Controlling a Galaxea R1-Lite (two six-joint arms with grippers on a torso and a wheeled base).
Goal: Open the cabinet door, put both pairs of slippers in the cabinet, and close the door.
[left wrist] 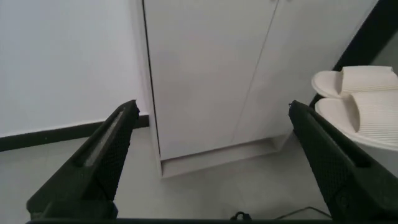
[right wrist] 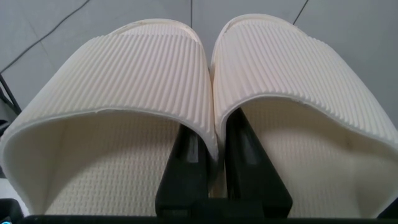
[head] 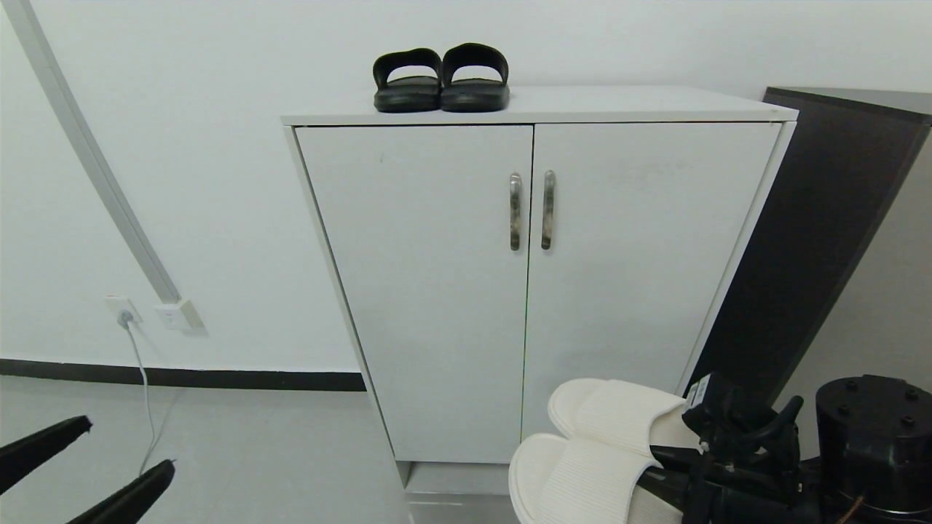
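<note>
Head view, cabinet (head: 437,291): both doors shut.
Black slippers (head: 440,78): side by side on the cabinet top.
White slippers (head: 597,444): low before the right door, clamped together by the right gripper (right wrist: 212,140).
Left gripper (left wrist: 211,118): fingers wide apart, holding nothing, low left of cabinet.

My head camera looks forward and down at the cabinet (head: 531,291) from a little way back. My left wrist camera, held low, faces the cabinet's foot beyond my left gripper (left wrist: 211,107). My right wrist camera sits close behind my right gripper (right wrist: 212,124), tight on the white slippers (right wrist: 205,81); all three views share them.
</note>
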